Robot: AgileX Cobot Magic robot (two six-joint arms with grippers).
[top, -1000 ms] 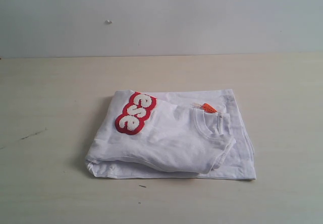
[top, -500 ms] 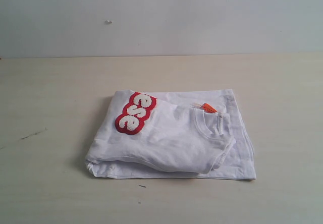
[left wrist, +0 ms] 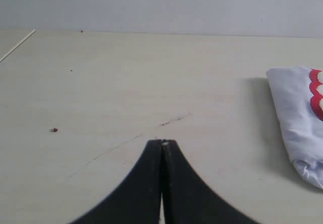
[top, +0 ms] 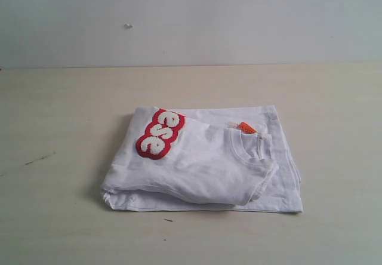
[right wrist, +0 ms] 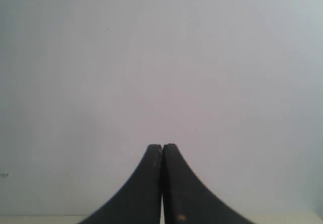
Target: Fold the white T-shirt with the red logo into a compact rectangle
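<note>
The white T-shirt [top: 203, 163] lies folded into a rough rectangle in the middle of the table, its ribbed neck and small orange tag [top: 247, 128] on top at the right. Part of the red logo [top: 159, 133] shows on the upper left of the bundle, reading "ese". No arm appears in the exterior view. In the left wrist view my left gripper [left wrist: 162, 142] is shut over bare table, well apart from the shirt's edge [left wrist: 298, 123]. My right gripper [right wrist: 162, 146] is shut and empty, facing the pale wall.
The light wooden table [top: 59, 128] stretches around the shirt on all sides. A grey wall [top: 191, 20] stands behind it. Small dark specks and a thin scratch [left wrist: 174, 119] mark the tabletop left of the shirt.
</note>
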